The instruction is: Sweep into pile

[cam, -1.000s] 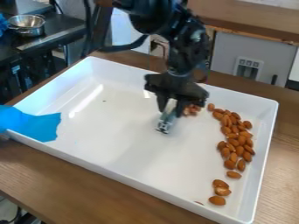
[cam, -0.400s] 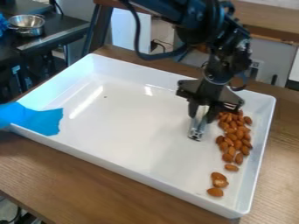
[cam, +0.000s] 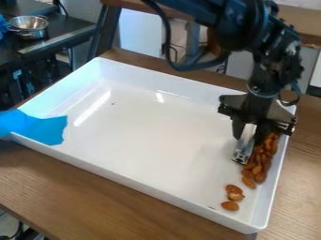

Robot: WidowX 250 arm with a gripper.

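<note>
Almonds (cam: 258,175): Lie in a long, thin heap at the right side of the white tray (cam: 156,140), close by its right wall (cam: 266,199). Tucked partly behind the gripper (cam: 249,132) at the far end.
Gripper: Pinched closed on a shiny metal tool (cam: 243,149). Hangs low at the left side of the heap.
Metal tool: Points down into the tray, just beside the almonds. Moved right since the first view, from near the middle of the tray.
Heap: Pushed closer to the wall and made thinner than before. Good for the job, and seems well past halfway.
Loose almonds (cam: 230,206): Left in a small bunch near the front, in about the same place as before. Likely to need a push back toward the rest.
Right wall: Stops more pushing that way soon. Could make the tool bump or the almonds jam.
Blue cloth (cam: 41,127): Hangs over the left edge of the tray, well apart from the almonds. Not in the way.
Tabletop (cam: 113,197): Made of brown wood, under the tray.
Metal bowl (cam: 28,27): Sits far back on a dark counter (cam: 65,38).
</note>
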